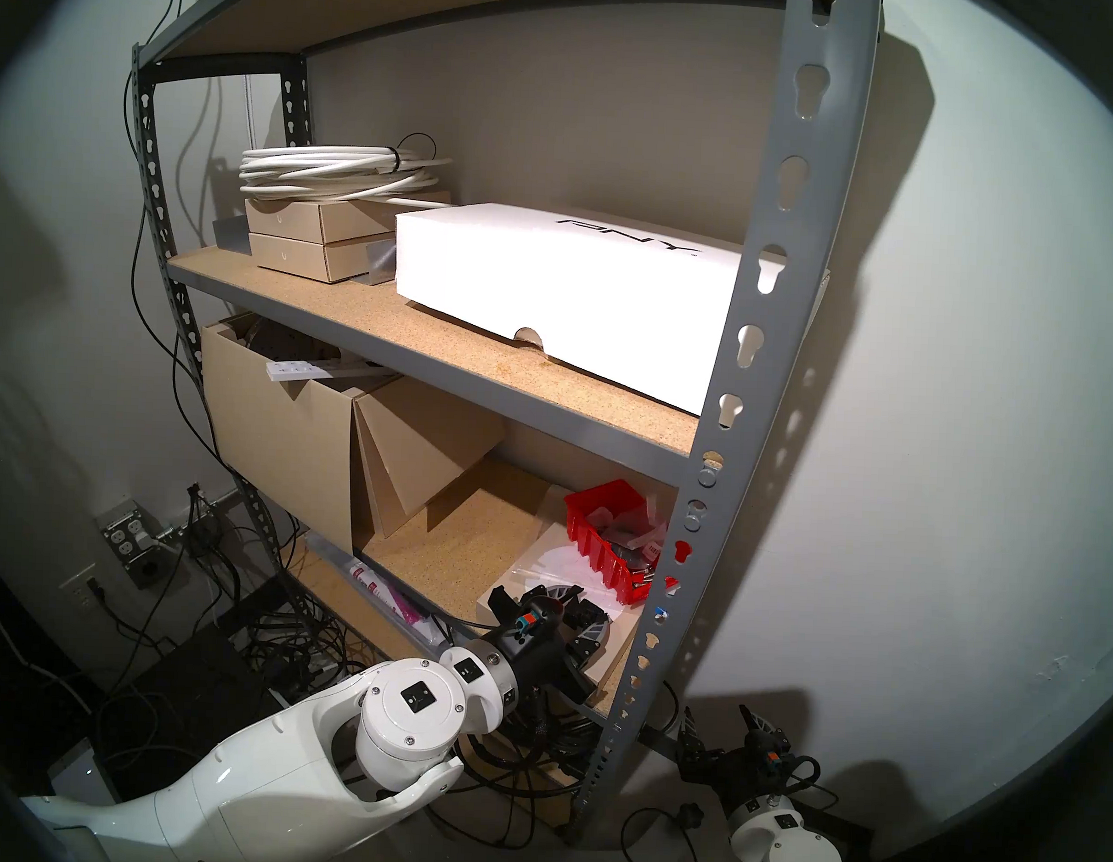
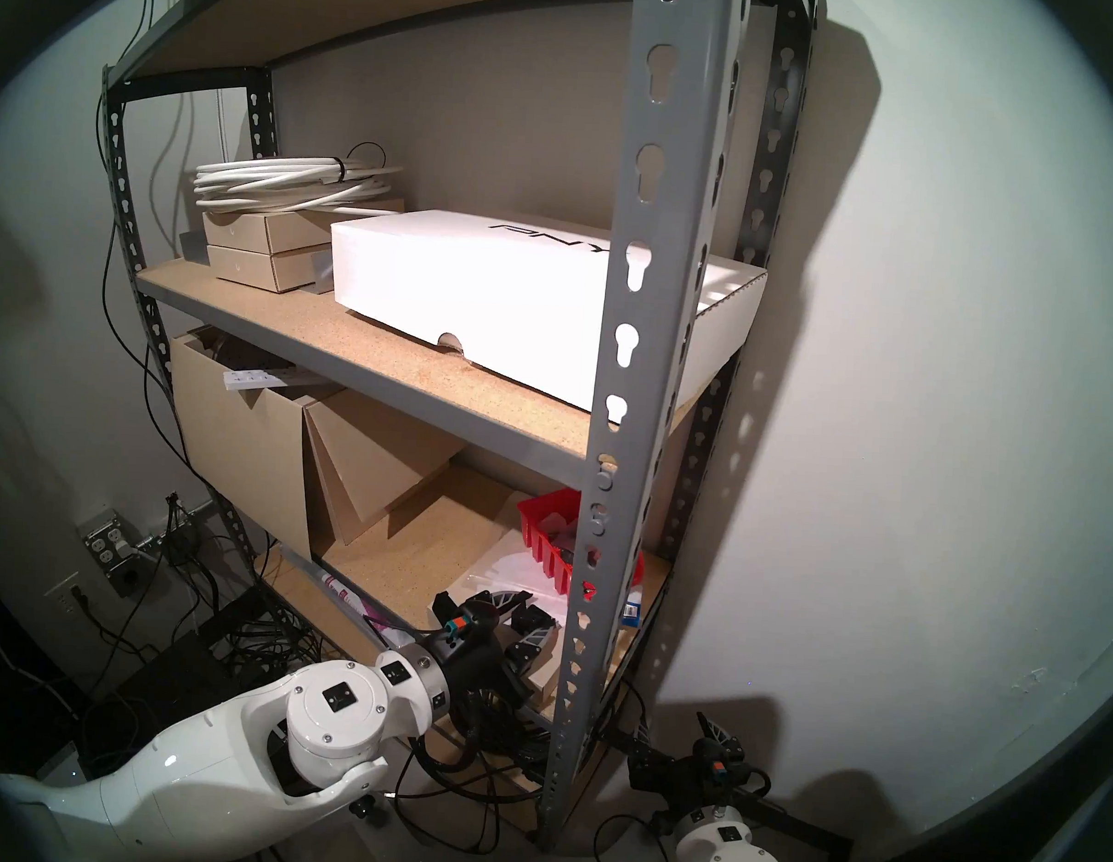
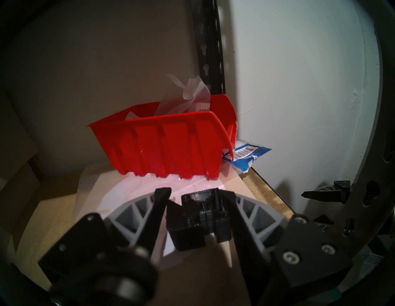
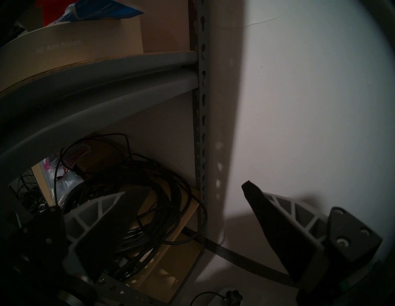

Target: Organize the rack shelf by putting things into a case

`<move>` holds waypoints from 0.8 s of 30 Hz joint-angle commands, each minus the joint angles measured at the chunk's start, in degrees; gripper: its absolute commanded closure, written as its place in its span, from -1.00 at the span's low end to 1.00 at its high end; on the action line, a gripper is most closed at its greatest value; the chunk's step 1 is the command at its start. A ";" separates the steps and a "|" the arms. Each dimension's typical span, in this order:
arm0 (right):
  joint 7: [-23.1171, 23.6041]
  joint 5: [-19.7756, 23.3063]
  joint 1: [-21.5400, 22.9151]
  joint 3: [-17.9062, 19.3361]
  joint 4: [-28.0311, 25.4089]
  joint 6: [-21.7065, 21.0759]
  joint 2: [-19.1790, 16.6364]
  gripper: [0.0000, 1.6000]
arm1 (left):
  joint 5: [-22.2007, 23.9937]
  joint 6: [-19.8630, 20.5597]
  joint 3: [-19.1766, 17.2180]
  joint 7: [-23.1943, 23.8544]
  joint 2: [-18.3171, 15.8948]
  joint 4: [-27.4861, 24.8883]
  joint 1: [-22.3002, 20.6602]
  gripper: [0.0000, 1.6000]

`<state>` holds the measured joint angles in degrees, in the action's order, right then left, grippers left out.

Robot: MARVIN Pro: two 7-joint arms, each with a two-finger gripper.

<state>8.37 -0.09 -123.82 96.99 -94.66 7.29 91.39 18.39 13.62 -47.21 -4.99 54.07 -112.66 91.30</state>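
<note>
On the lower board of the grey rack shelf (image 1: 735, 365) stands the red case (image 1: 600, 537) (image 3: 166, 145). A clear bag with a white label (image 3: 188, 96) sticks up out of it. In front of the case a small black ridged block (image 3: 196, 218) rests on a white sheet over a flat tan box (image 1: 601, 665). My left gripper (image 3: 195, 191) (image 1: 575, 609) is shut on the block, one finger against each side. My right gripper (image 1: 719, 724) (image 4: 181, 196) hangs open and empty, low outside the rack's front right upright.
A blue barcoded packet (image 3: 250, 151) lies just right of the case at the board's edge. Tan cardboard boxes (image 1: 286, 447) fill the left of this level. A white PNY box (image 1: 566, 294) sits one level up. Black cable coils (image 4: 139, 192) lie on the bottom board.
</note>
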 commanded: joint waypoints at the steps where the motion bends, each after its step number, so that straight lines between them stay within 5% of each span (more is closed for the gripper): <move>1: 0.00 0.01 0.03 -0.01 -0.96 0.07 0.01 -1.00 | 1.98 -0.27 -1.80 0.19 -0.51 -2.83 0.14 0.22; 24: 0.00 0.01 0.04 -0.01 -0.95 0.09 0.01 -1.00 | 6.82 0.52 -6.47 0.06 -0.77 -7.65 -1.32 0.22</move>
<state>8.37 -0.09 -123.81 96.99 -94.64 7.29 91.39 24.53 13.86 -52.24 -4.73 53.61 -117.35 90.67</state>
